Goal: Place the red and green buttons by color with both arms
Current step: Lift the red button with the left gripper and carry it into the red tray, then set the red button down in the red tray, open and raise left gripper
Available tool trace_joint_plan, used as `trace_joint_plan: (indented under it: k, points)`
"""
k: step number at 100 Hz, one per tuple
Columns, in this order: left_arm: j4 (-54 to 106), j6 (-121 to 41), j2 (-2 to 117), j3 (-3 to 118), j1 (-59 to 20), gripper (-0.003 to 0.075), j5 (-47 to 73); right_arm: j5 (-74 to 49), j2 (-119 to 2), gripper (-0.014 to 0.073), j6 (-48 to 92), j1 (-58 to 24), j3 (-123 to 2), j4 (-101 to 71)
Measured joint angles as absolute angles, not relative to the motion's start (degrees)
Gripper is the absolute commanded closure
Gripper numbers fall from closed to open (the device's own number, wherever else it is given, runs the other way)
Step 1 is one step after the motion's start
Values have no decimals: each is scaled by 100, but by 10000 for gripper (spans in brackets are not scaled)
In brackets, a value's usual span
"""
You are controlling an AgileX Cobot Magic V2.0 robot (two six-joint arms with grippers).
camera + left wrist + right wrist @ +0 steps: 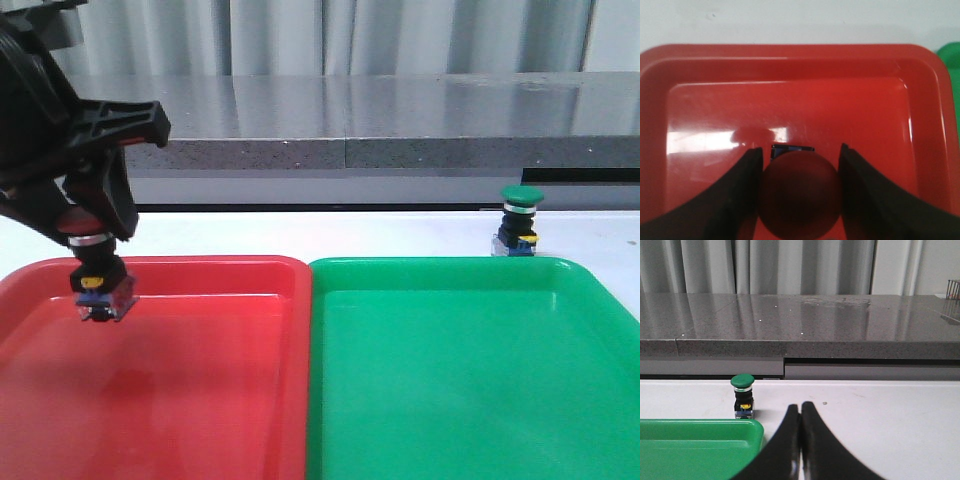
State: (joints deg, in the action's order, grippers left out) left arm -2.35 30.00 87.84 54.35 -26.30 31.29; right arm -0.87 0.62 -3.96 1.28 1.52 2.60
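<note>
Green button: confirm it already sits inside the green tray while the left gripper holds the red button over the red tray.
Not right. The green button stands on the white table behind the green tray, outside its rim, as the front view shows. The rest holds: the left gripper holds the red button over the red tray.

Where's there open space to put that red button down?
The red tray is bare across its floor, under the red button the left gripper holds. The green tray is bare too. The green button stands on the white table behind it.
</note>
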Motion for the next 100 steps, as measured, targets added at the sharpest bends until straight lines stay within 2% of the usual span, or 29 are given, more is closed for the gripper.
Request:
trace_joint_plan:
  k: [47,54,68,76,100]
  points:
    - [-324,3259,8774,4828,-2693,533,2824,-87,62,658,-396,128,152,260]
    - [-342,3269,8774,4828,-2693,475,2811,-87,62,658,-396,128,152,260]
    - [-352,3269,8774,4828,-2693,278,2802,-87,62,658,-396,128,152,260]
    - [-352,3269,8774,4828,-2693,211,2802,-87,62,658,-396,128,152,260]
    - [-358,3279,8774,4828,-2693,204,2779,-87,62,658,-396,128,152,260]
